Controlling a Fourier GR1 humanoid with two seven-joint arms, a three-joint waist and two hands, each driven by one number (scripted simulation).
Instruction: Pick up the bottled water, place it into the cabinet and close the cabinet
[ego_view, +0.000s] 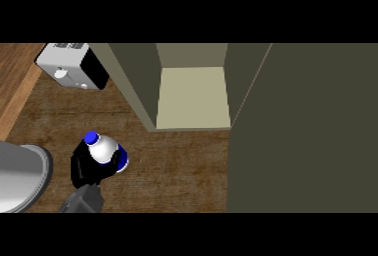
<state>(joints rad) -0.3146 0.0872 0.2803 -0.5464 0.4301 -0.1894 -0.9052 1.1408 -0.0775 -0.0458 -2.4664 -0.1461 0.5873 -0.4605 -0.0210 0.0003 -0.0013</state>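
Observation:
The bottled water (102, 146) is white with a blue cap and a blue label. It stands tilted on the wooden counter, left of the cabinet. My left hand (87, 167) is curled round its lower part from below and hides some of it. Its forearm comes in from the lower left edge. The cabinet (190, 95) is open at the top middle and shows a pale bare shelf. Its dark door (303, 130) is swung out and fills the right side. My right hand does not show.
A white and black appliance (72, 65) sits at the back left of the counter. A large grey rounded object (22, 175) lies at the left edge, close to my forearm. Brown counter top (177, 170) spreads between the bottle and the door.

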